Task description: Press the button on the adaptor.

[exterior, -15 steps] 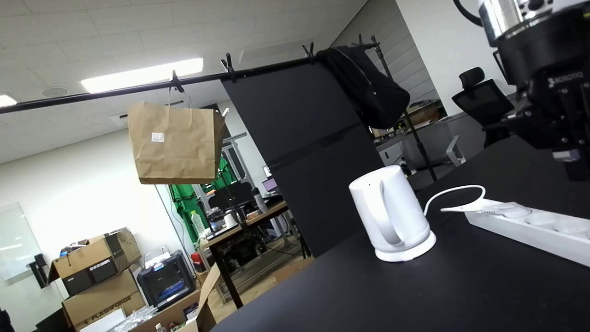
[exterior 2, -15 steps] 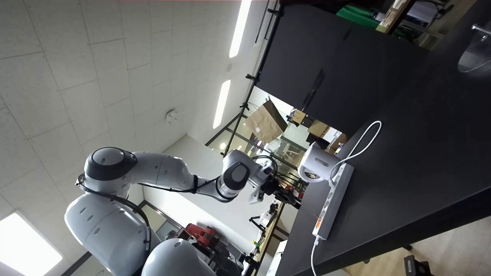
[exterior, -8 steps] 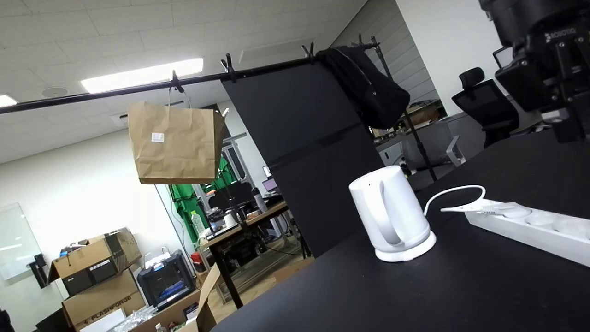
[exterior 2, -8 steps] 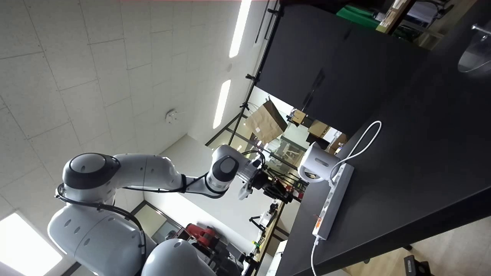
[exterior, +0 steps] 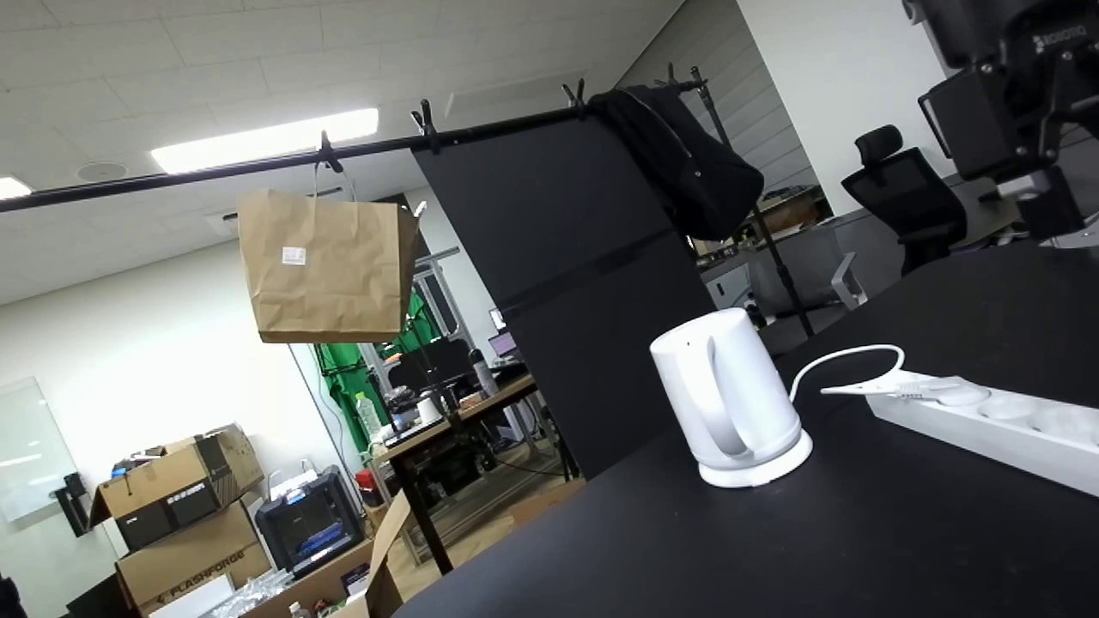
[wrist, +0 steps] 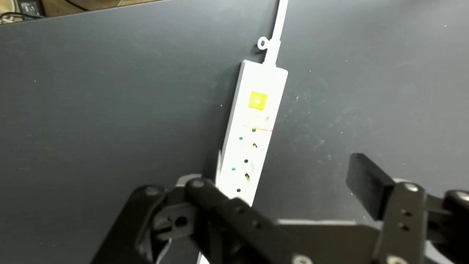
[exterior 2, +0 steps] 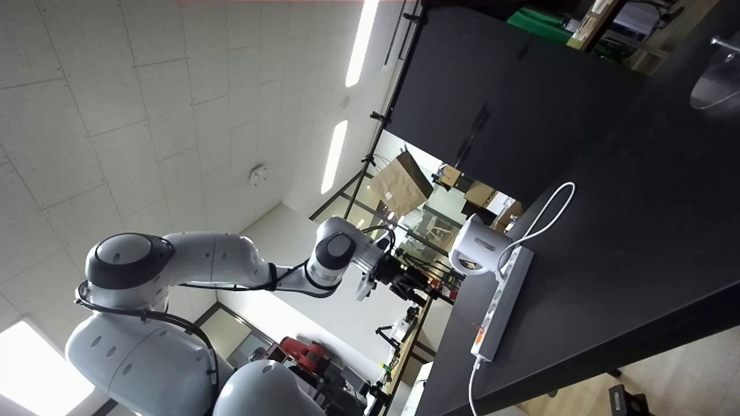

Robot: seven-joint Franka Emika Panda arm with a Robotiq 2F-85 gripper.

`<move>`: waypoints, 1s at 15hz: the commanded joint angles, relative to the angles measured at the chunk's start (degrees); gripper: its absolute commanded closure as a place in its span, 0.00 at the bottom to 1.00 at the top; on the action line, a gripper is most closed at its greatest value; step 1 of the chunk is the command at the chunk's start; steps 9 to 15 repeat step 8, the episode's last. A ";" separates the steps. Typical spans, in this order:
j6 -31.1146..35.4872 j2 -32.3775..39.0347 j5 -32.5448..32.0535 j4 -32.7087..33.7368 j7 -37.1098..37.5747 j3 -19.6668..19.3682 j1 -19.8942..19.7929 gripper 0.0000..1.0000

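Note:
In the wrist view the adaptor (wrist: 253, 154), a long white power strip, lies on the dark table, its lower part hidden behind my gripper. Near its cable end is the square button (wrist: 258, 101), bright yellow there and orange in an exterior view (exterior 2: 480, 335). Whether it is pressed in, I cannot tell. My gripper (wrist: 287, 172) hangs above the table with its fingers wide apart and nothing held between them. One finger overlaps the strip's edge in the wrist view; the other (wrist: 368, 183) shows over bare table. Both exterior views have the gripper raised well off the adaptor (exterior: 962, 431).
A white kettle (exterior: 730, 403) stands beside the adaptor's far end, its looping white cord (exterior 2: 563, 211) plugged into the strip. Another cable (wrist: 280, 20) leaves the button end toward the table edge (wrist: 110, 8). A transparent object (exterior 2: 717, 86) stands farther along the table.
My gripper has opened from shut. The arm has risen and drawn back a little from the table. The adaptor and the kettle stay where they were.

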 commanded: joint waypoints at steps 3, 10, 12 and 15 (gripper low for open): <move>-1.27 -0.26 -0.83 0.05 -0.05 -0.09 -0.08 0.00; -1.63 -0.26 -0.89 0.05 -0.22 -0.13 -0.14 0.00; -1.63 -0.26 -0.89 0.05 -0.22 -0.13 -0.14 0.00; -1.63 -0.26 -0.89 0.05 -0.22 -0.13 -0.14 0.00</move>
